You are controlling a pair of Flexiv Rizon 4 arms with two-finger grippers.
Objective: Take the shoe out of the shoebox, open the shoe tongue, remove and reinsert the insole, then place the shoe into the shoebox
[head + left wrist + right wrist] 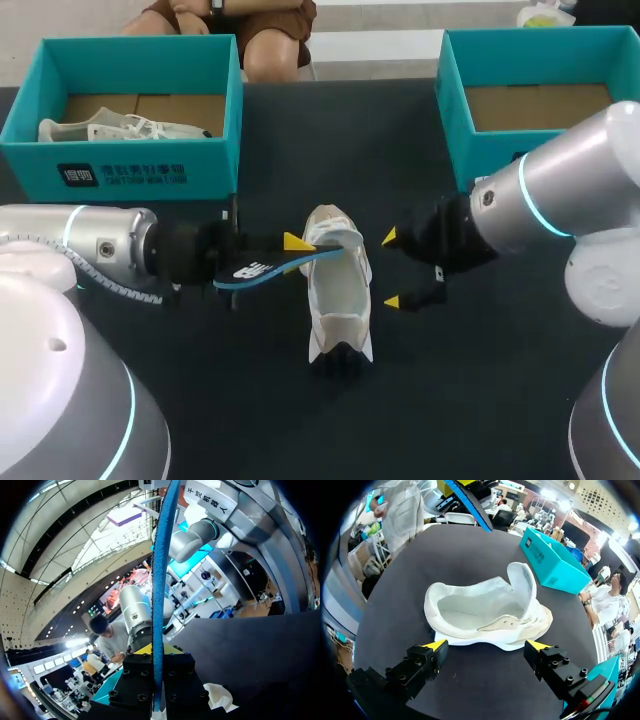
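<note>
On the worktop (480,380) sat the shoe (338,290), upright. Insole (275,265) reached over its opening, gripped edge-on by left claw (157,652). Best approach, IMO: feed tip-first at low angle, tongue held back. Right claw (390,269) gaped wide beside the shoe, touching nothing.

Two teal shoeboxes are counted: the left shoebox (200,160) and the right shoebox (485,150). Two white shoes are counted: the shoe on the table (338,300) and the shoe in the left shoebox (110,128). One insole (270,268) is counted. Two arms are counted, the left arm (100,245) and the right arm (560,195), each fitted with one gripper: the left gripper (295,243) and the right gripper (390,270). One table (500,400) is counted.
</note>
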